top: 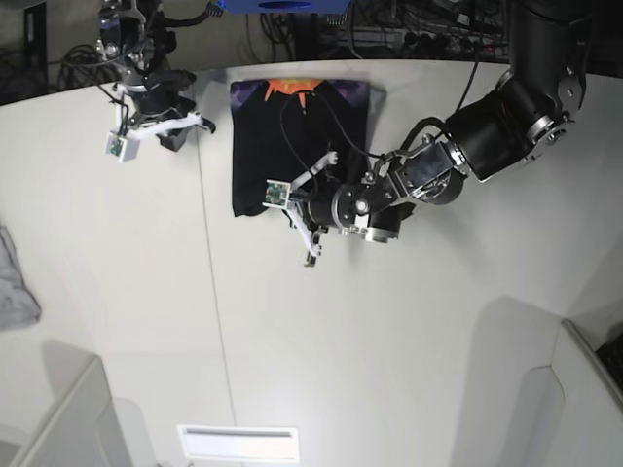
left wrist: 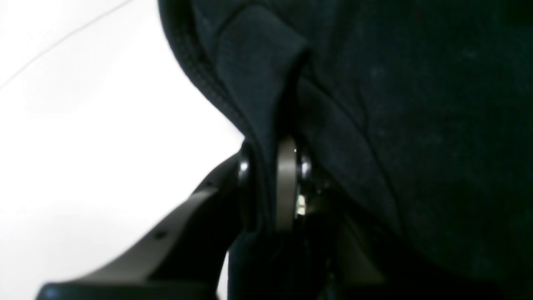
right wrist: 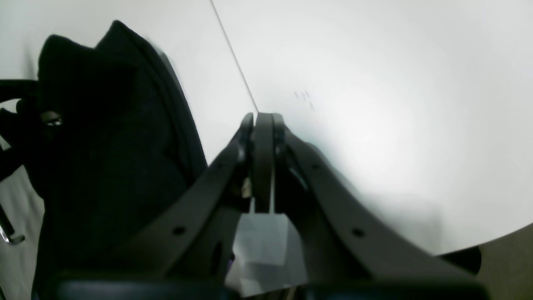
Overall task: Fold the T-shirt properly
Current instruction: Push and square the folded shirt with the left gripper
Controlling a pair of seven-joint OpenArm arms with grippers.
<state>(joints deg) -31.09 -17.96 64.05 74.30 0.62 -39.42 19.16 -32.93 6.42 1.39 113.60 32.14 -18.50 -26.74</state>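
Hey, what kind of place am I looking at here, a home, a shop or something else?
Probably a robotics lab, not a home. Two robot arms work over a bare white table, tangled cables run along the back, and the left gripper pinches a black T-shirt.

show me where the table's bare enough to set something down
Widest bare patch: the near middle of the table, below the left hand and right of the seam. Also free: the stretch between the grey cloth and the seam. Crowded: the far side, where the T-shirt, the left hand gripping it and the right hand sit.
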